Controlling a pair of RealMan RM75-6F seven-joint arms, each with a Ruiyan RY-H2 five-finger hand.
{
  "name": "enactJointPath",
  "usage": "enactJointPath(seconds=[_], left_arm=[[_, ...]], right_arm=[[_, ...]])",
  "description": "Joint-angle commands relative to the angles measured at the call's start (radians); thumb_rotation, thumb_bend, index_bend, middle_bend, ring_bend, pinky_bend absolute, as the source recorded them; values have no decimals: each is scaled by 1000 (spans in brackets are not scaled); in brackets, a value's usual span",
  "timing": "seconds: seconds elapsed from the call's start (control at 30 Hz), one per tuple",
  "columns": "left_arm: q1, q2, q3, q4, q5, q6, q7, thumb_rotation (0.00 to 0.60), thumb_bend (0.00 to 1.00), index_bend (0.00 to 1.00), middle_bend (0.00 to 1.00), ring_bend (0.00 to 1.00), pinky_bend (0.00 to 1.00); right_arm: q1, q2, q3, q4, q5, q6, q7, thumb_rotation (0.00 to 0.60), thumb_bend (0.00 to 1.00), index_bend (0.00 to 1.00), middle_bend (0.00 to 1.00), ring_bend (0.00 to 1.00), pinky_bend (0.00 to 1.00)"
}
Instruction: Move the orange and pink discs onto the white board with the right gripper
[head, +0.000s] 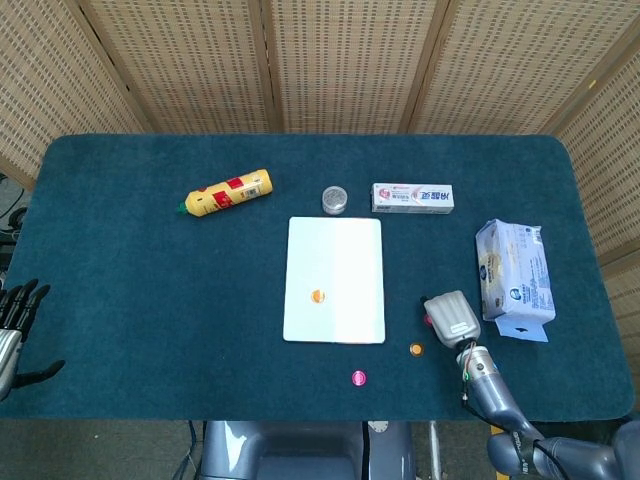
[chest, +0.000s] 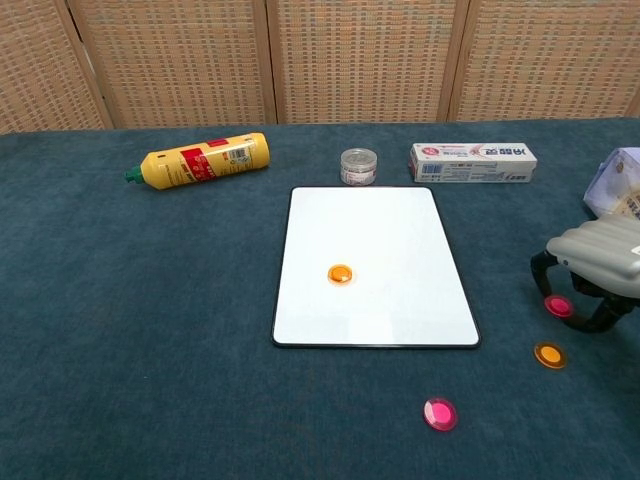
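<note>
1. The table (head: 120, 250), covered in dark teal cloth, is carrying everything.
2. The white board (chest: 373, 265) is lying at the centre, with one orange disc (chest: 340, 274) sitting on it.
3. The right hand (chest: 596, 268) is arching over a pink disc (chest: 558, 305) on the cloth right of the board, fingertips down on either side; whether they are touching it, I cannot tell.
4. The left hand (head: 14, 318) is idling at the table's left edge, fingers spread, gripping nothing.
5. A second orange disc (chest: 549, 354) and another pink disc (chest: 439, 413) are lying on the cloth, nearer than the board.
</note>
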Motion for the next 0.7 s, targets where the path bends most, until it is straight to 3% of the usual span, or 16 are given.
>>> enactJointPath(seconds=[0.03,0.33,0.53,0.7], left_arm=[[0,-1,0,0,-1,0,2,600,0,0,0,0,0],[-1,-1,1,-1,0,-1,4,600,0,0,0,0,0],[-2,0,-1,-2,-2,-2,1,600,0,0,0,0,0],[-3,2,-4,0,-10,-5,-6,600,0,0,0,0,0]], right_arm=[[-5,-2,6,8,-10,-5,8,600,343,573,994,946,1000],[0,10,50,-21,-45,-11,29,600,363,602,995,945,1000],[84,19,153,-123,1,-39,-78,600,363,602,995,945,1000],[190,-36,247,-159,151,-65,-241,600,363,602,995,945,1000]])
